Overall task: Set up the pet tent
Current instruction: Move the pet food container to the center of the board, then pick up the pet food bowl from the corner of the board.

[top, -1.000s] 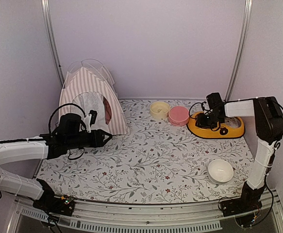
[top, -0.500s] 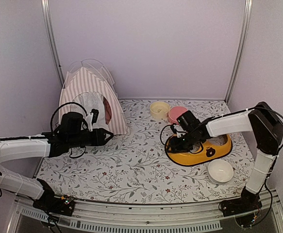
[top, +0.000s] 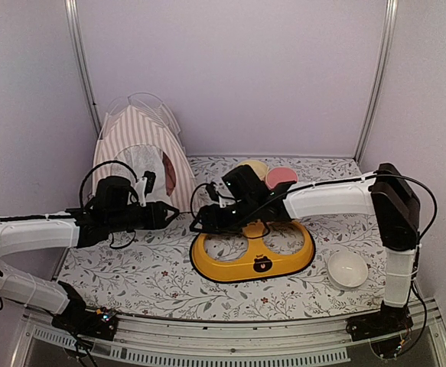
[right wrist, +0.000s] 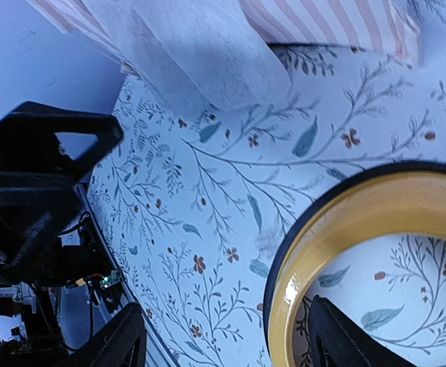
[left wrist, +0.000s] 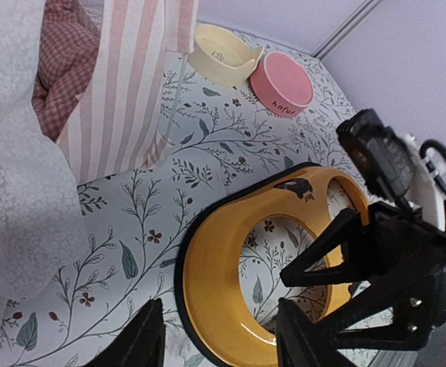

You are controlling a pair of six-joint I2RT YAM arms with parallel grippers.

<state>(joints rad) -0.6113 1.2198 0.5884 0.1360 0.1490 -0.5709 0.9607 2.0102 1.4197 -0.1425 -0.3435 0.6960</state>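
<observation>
The yellow bowl holder [top: 255, 252] has been pulled from the 2 o'clock side of the desk [top: 131, 267] to the middle, and the right arm has been stretched out toward 9 o'clock with it. The left arm and the pet tent [top: 131, 134] have been left where they were. The pet tent is set at 10 o'clock on the desk, against the back corner, with its pink and white stripes up and its white curtain [top: 140, 164] hung over the door. A checked cushion [left wrist: 62, 69] can be seen inside it from the left wrist. The right tool [top: 198, 224] is held at the 9 o'clock end of the holder. In its own view the right tool [right wrist: 223, 340] is spread wide. The holder's rim is seen between the fingers, with a clear gap to the outer finger, so nothing is pinched. The left tool [top: 169, 216] is held just off the tent's front, pointed toward 3 o'clock. Its fingers are partly spread and nothing is held between them. A cream bowl [top: 255, 166] and a pink bowl [top: 281, 175] are placed at 12 o'clock, partly hidden by the right arm. A white bowl [top: 347, 269] is placed at 4 o'clock.
</observation>
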